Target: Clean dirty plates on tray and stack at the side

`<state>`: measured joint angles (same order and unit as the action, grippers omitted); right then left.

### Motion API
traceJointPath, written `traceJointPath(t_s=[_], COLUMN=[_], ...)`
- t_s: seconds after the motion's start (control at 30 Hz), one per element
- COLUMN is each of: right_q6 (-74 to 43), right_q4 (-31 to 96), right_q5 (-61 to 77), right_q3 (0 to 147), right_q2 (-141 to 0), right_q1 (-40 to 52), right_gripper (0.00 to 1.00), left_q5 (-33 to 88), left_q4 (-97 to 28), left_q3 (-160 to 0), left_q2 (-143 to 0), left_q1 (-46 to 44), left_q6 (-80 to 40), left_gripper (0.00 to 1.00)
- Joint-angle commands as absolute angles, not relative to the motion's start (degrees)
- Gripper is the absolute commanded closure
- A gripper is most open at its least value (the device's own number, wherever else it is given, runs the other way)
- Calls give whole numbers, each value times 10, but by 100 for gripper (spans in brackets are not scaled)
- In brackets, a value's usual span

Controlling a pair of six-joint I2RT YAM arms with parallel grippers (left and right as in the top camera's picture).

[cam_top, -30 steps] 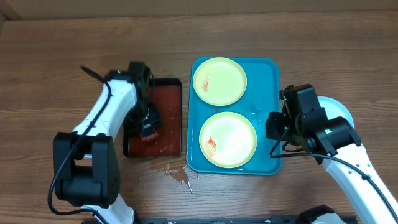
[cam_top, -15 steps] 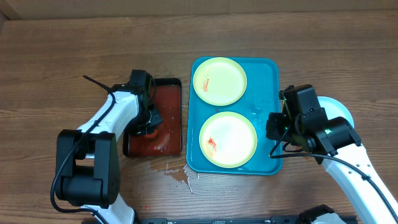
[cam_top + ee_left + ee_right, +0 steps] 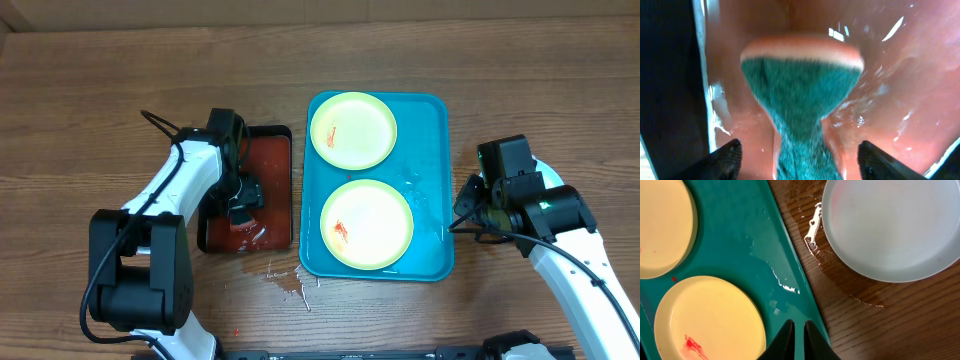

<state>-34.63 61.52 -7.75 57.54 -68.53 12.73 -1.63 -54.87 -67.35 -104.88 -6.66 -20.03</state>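
Observation:
The turquoise tray (image 3: pixel 432 140) holds two pale yellow-green plates, a far one (image 3: pixel 353 130) and a near one (image 3: pixel 366 224), both with red smears. In the right wrist view the tray (image 3: pixel 735 235) shows with both plates (image 3: pixel 662 225) (image 3: pixel 710 320). A third, whitish plate (image 3: pixel 890 225) lies on the wet wood right of the tray, hidden under my right arm in the overhead view. My right gripper (image 3: pixel 462 215) (image 3: pixel 799 330) is shut and empty over the tray's right rim. My left gripper (image 3: pixel 240 205) (image 3: pixel 800 152) is open, its fingers either side of a green-faced sponge (image 3: pixel 800 90).
The sponge lies in a wet dark red tray with a black rim (image 3: pixel 272 170) (image 3: pixel 900 75) left of the turquoise tray. Water is spilled on the table at its near corner (image 3: pixel 285 280) and around the third plate (image 3: pixel 812 230).
My right gripper has drawn back to the right, off the turquoise tray's edge. My left gripper has shifted slightly over the red tray. The plates have not moved.

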Motion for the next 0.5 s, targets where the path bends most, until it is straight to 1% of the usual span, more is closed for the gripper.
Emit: traceJointPath(t_s=[0.0, 0.1, 0.23, 0.37, 0.47], right_q6=[-358, -358, -355, -289, -196], right_q4=[618, 618, 611, 575, 523], right_q5=[-87, -87, -65, -23, 62], right_q3=[580, 571, 551, 529, 510], right_q2=[-683, -683, -683, -685, -686], right_q1=[125, 125, 125, 126, 126], right_gripper=[90, 90, 91, 91, 90], left_q5=[-30, -30, -28, -3, 16], left_q4=[-535, -514, -489, -485, -499], left_q3=[-685, -682, -672, -673, -678], left_q2=[-1046, -1047, -1049, -1049, -1048], left_q1=[-63, -64, -64, -64, -64], left_q6=[-205, -218, -235, -224, -195], left_gripper=[42, 63, 95, 96, 96])
